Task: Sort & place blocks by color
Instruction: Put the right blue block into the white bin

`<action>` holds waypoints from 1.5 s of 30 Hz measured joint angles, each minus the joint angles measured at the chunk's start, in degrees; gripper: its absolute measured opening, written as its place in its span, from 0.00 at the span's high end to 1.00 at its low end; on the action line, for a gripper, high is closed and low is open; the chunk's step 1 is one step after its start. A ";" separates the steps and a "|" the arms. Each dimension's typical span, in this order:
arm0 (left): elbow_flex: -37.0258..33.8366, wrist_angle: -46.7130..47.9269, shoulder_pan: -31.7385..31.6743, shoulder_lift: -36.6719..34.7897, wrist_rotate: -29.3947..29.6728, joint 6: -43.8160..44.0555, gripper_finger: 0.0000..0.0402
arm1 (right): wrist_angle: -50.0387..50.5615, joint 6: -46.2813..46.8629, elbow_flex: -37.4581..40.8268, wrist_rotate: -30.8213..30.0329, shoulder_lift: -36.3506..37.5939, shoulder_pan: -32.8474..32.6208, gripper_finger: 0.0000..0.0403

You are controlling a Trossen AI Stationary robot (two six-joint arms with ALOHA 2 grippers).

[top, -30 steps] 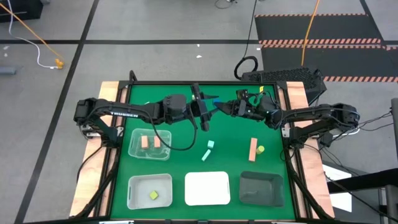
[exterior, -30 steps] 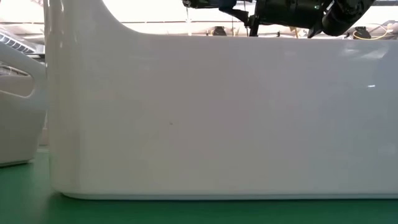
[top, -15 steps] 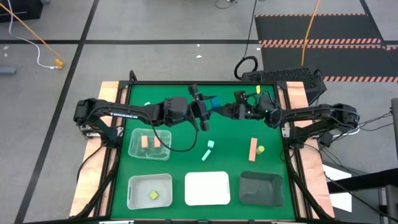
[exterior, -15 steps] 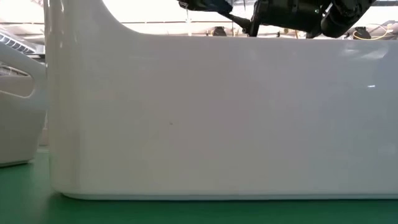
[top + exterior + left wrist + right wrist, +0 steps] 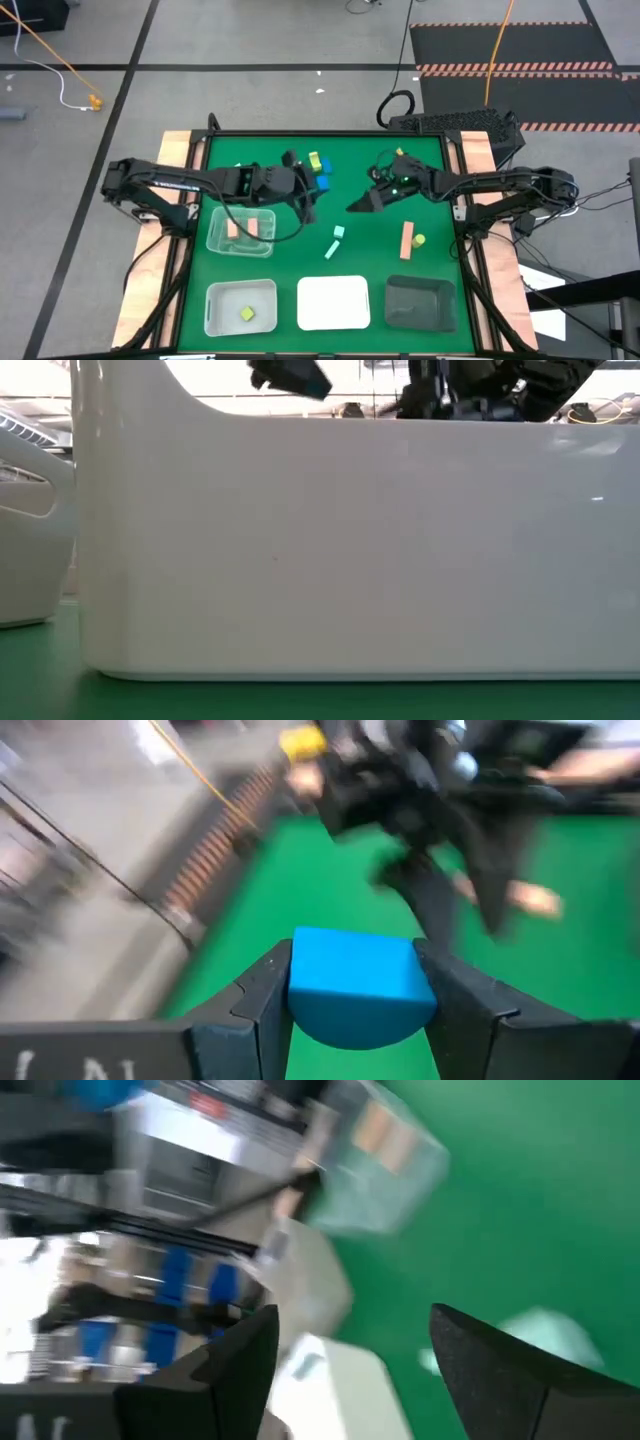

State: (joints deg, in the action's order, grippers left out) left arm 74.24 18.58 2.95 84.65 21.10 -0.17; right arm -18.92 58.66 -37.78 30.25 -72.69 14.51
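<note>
Between our left gripper's (image 5: 360, 1010) fingers sits a blue block (image 5: 358, 985) — the jaws are closed on both its sides, seen plainly in the left wrist view. A second ago the two grippers met nose to nose over the far middle of the mat with the blue piece between them; now they have parted, and the block has gone with the left arm. Our right gripper (image 5: 362, 204) has let go: its fingers stand apart with nothing between them, and it has swung toward the mat's centre.

We judge this a finished handover, so the blue block is now ours to carry on the left side to whichever tray takes blue.

Outward from the jaws, a yellow-green block (image 5: 314, 159) and another blue block (image 5: 323, 183) lie just beside the left gripper in the high view. Mint blocks (image 5: 335, 241) lie mid-mat; a pink bar (image 5: 406, 241) and a small yellow-green piece (image 5: 419, 240) wait right of them. Two pink blocks (image 5: 241, 228) already rest in the clear tray (image 5: 216, 236) — sorting is partway.
</note>
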 joint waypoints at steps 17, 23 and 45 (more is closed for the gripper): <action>0.13 -11.70 8.67 7.80 -11.98 31.61 0.57 | 4.86 -19.08 -0.04 -18.61 0.00 0.04 0.40; 0.15 -14.15 11.94 9.84 -12.65 42.70 0.57 | 3.14 -17.38 -0.05 -10.76 0.86 -1.36 0.40; 0.05 -23.70 23.61 26.48 -18.34 80.72 0.57 | 49.85 -20.60 0.02 -38.46 12.17 -25.86 0.40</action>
State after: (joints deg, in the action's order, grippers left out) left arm 74.28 -5.13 26.56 111.13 2.76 80.55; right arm 30.94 38.06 -37.76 -8.21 -60.51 -11.36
